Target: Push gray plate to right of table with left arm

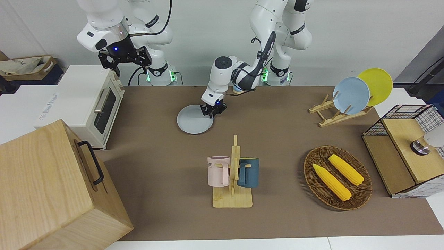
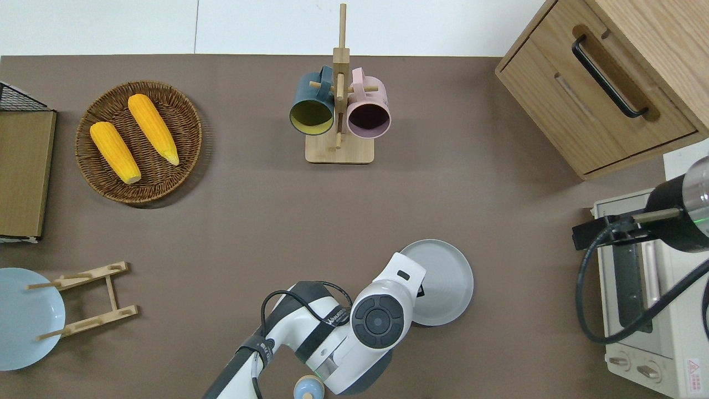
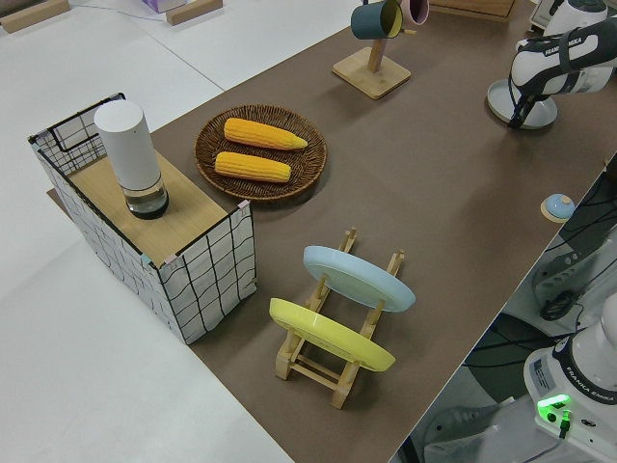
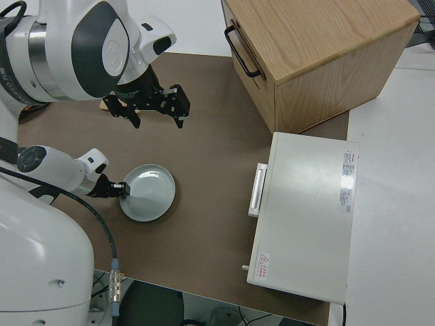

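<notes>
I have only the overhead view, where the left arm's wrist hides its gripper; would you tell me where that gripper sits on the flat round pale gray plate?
Observer: In the front view, the left gripper sits at the gray plate's rim, on the edge toward the left arm's end.
Operator: Thank you. Is the plate tipping up under it?
Observer: No. The front view shows it lying flat on the brown table.
</notes>
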